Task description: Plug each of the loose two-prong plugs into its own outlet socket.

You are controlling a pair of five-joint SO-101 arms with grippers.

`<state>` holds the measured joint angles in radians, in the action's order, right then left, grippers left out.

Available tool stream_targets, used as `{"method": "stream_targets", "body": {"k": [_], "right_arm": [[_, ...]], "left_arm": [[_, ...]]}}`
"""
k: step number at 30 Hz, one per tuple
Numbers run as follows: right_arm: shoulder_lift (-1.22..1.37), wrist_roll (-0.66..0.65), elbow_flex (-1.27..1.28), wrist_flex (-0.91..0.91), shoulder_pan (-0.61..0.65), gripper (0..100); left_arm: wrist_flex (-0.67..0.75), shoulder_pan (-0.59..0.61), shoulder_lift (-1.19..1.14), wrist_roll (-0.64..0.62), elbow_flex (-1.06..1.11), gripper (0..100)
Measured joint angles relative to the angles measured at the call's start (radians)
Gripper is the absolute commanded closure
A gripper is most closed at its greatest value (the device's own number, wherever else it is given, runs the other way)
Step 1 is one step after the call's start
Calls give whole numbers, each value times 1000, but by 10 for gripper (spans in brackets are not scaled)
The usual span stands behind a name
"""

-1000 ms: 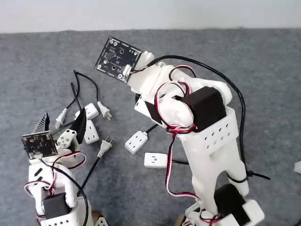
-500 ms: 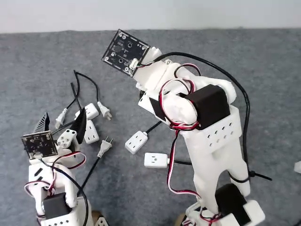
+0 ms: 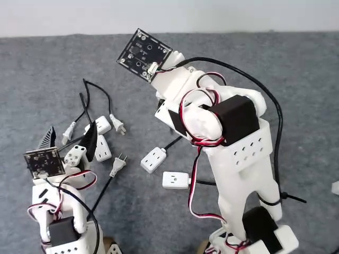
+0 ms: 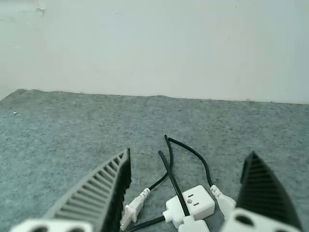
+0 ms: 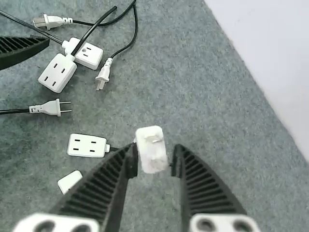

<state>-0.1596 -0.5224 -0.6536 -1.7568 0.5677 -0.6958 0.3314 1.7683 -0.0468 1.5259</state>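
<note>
The right gripper (image 5: 153,153) is letting go of a small white plastic plug (image 5: 149,146) between its black ribbed fingers (image 5: 118,166) over the grey carpeted table (image 5: 207,87). The left gripper (image 4: 188,157) hangs with its fingers spread wide and grasps nothing, near a white square outlet socket (image 4: 195,201) and a white two-prong plug on a black cord (image 4: 131,211). Another loose white plug (image 3: 117,164) lies just beside a white double outlet block (image 3: 153,159).
</note>
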Motion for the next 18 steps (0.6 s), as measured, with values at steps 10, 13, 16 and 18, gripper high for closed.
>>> {"method": "stream_targets", "body": {"k": [10,13,16,18], "right_arm": [[0,0,0,0,0,839],[-12,8,0,0,-5,838],[-74,38,0,0,-49,839],[-132,57,8,0,-91,838]], "left_arm": [[0,0,0,0,0,641],[0,0,0,0,0,641],[0,0,0,0,0,641],[0,0,0,0,0,641]]}}
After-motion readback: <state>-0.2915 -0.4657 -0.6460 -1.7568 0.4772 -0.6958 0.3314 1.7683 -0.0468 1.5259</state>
